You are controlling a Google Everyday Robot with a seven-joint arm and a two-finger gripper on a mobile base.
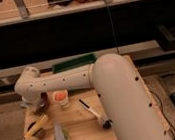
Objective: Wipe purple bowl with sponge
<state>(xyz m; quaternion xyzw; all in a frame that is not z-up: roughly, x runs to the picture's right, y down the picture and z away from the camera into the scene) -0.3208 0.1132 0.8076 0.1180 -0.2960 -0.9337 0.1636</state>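
Purple bowl (43, 100) sits near the counter's (85, 136) left end, just left of the white cup (60, 97), and is largely hidden by the claw (37, 107) hanging at it. You cannot tell the claw's state. The yellow sponge (37, 126) lies in front.

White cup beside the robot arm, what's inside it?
The white cup holds something orange; what it is and the cup's bottom are hidden. The gripper hangs just left of it, low over the table.
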